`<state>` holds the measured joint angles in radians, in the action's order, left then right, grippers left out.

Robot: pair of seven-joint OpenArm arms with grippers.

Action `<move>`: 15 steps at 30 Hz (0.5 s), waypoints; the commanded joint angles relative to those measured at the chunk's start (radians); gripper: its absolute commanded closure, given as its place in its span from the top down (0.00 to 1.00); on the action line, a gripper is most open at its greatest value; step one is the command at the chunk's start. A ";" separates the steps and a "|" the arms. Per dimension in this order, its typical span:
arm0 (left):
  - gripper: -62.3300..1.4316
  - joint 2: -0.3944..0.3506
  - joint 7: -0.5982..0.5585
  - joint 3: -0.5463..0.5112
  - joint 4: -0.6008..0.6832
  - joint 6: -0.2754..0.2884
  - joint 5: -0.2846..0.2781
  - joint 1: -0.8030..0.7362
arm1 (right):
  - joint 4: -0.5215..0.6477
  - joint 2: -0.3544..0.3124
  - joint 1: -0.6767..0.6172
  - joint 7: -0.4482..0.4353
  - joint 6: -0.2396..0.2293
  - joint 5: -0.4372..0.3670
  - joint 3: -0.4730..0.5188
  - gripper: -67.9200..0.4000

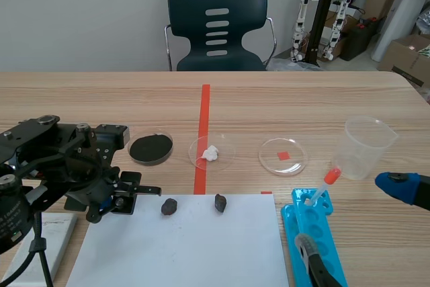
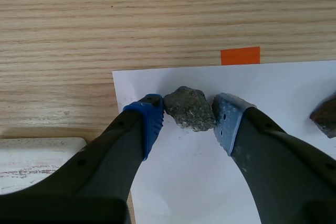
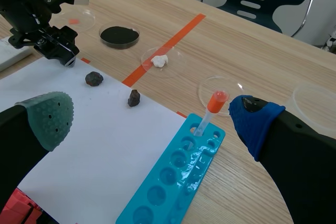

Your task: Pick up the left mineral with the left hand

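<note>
The step in hand looks like the grasp; the left gripper is down at the white sheet's far left corner, its fingers closing on the left mineral; the left mineral lies on the sheet just inside that corner, hidden by the gripper in the scene view, though the wrist view lines it up between the blue pads; the second mineral lies farther along the sheet's far edge; next, I judge, the gripper must finish closing squarely on the stone.
</note>
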<state>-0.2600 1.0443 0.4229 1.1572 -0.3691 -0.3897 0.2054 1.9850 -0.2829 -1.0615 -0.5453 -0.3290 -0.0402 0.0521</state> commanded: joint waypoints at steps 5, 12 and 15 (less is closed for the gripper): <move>0.20 -0.001 0.000 -0.003 0.005 -0.002 0.008 0.005 | 0.011 -0.005 0.000 -0.015 0.003 -0.008 0.006 0.92; 0.16 -0.002 0.000 -0.004 0.005 -0.003 0.008 0.005 | 0.011 -0.005 0.000 -0.015 0.003 -0.008 0.006 0.92; 0.16 -0.002 0.000 -0.009 0.010 -0.003 0.012 0.005 | 0.011 -0.005 0.000 -0.015 0.003 -0.008 0.006 0.92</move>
<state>-0.2604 1.0447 0.4229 1.1572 -0.3695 -0.3832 0.2054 1.9850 -0.2829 -1.0615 -0.5453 -0.3290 -0.0402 0.0521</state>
